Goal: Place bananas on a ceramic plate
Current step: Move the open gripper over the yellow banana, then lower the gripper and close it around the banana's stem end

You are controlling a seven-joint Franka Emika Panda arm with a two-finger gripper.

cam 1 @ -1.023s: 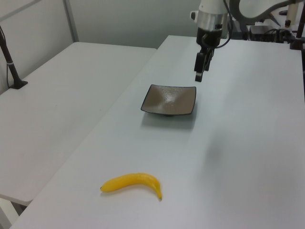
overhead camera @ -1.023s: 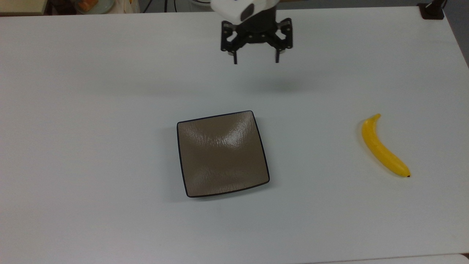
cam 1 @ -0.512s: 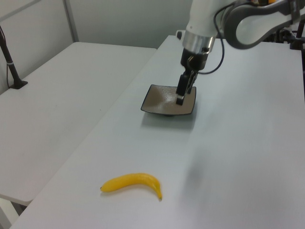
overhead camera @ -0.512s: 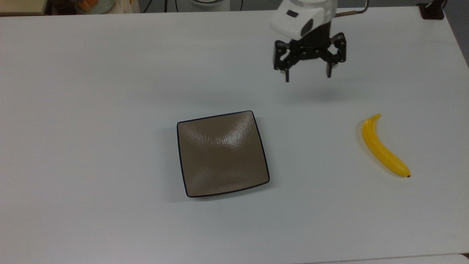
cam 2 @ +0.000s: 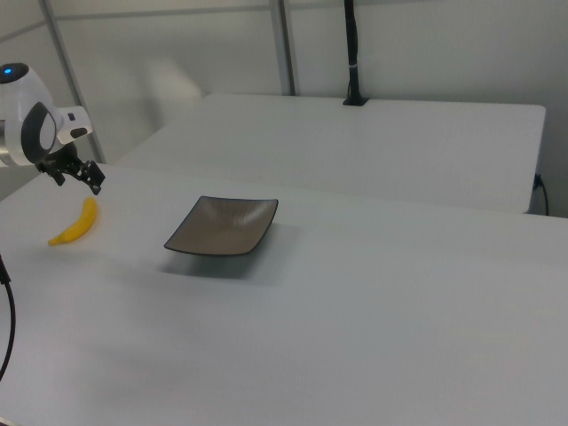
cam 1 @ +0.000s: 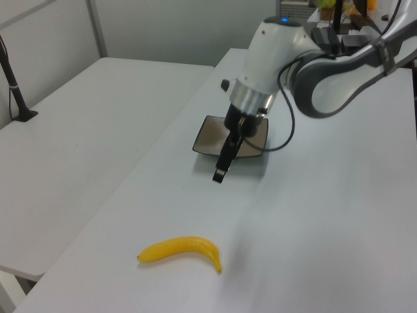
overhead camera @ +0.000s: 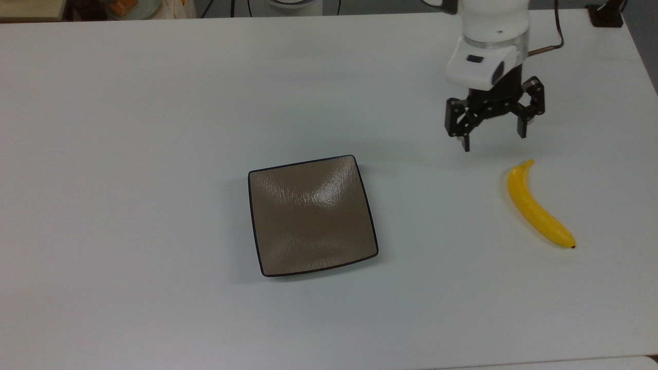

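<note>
We see the white worktop (overhead camera: 154, 128) carrying everything, with the claw (overhead camera: 494, 137) hanging above it, empty, its two fingers spread wide apart. A second ago the claw hovered over the far middle of the worktop; it has since swept toward the top view's right and come lower, so we judge the reach for the fruit is well under way, though nothing is gripped yet.

The ceramic plate (overhead camera: 312, 216) sits bare, well apart from the claw, toward the top view's lower left of it.

The bananas (overhead camera: 537, 208), a single yellow one, lie flat on the worktop near the claw, just past its fingertips toward the top view's lower right. The long axis runs diagonally in the top view, the stem end pointing up toward the claw and the dark tip pointing away to the lower right, with the curve bulging toward the plate's side. In our judgement the claw must turn so its fingers straddle that axis.
</note>
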